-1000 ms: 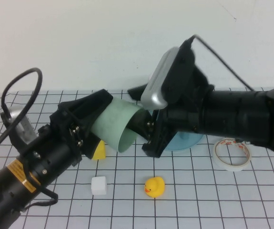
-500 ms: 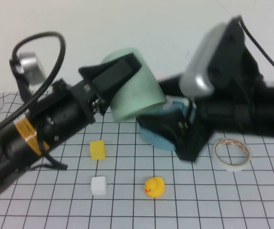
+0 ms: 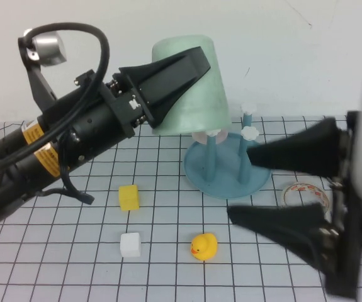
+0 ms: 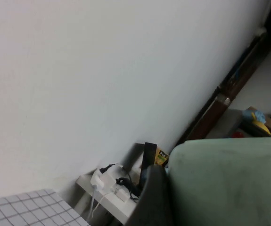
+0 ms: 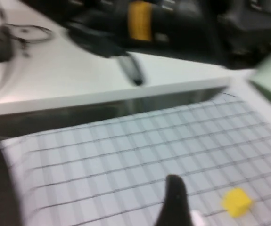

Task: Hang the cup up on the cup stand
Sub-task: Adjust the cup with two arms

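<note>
Standing with its black fingers spread wide and holding nothing, the right gripper (image 3: 237, 182) hovers at the table's 4 o'clock, nearest the camera. Farther back, the left gripper (image 3: 196, 88) clamps the cup (image 3: 199, 94), a matte mint-green tapered tumbler, mouth down high above the pegs of the cup stand (image 3: 226, 173), a round blue dish with white flower caps, at 1 o'clock.

Cup (image 3: 196, 88): raised by left gripper (image 3: 187, 72), now inverted above cup stand (image 3: 226, 170). Right gripper (image 3: 262, 185): withdrawn, jaws apart, empty.
</note>
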